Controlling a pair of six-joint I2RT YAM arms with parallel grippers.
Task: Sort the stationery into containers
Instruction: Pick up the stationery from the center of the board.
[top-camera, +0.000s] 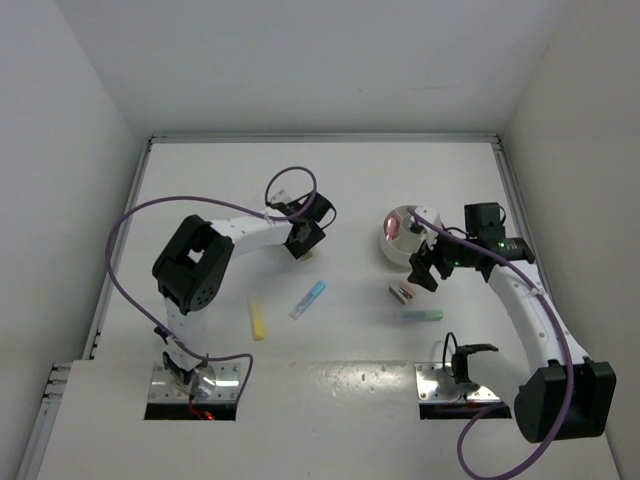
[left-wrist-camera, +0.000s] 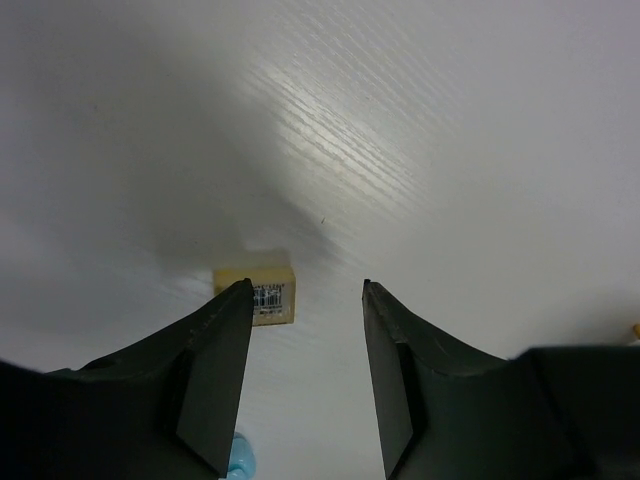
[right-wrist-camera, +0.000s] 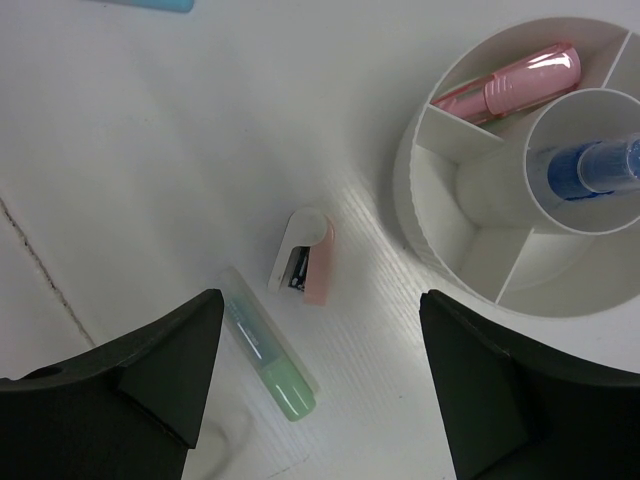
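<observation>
Mid-sort; all jaws apart, empty.
Right gripper (right-wrist-camera: 320, 300) over pink stapler (right-wrist-camera: 308, 258), centre; left gripper (left-wrist-camera: 306, 285) near tan block (left-wrist-camera: 255, 297). Likely next: lower, pinch.

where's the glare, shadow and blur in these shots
Left wrist: a soft dark shadow covers the upper-left table, a glare streak lights the grain beyond the tan block, and the left tool looks dark and blurry. Right wrist: the pink stick in the white dish shows shiny highlights; the right tool is out of focus. Top external: evenly lit.
</observation>
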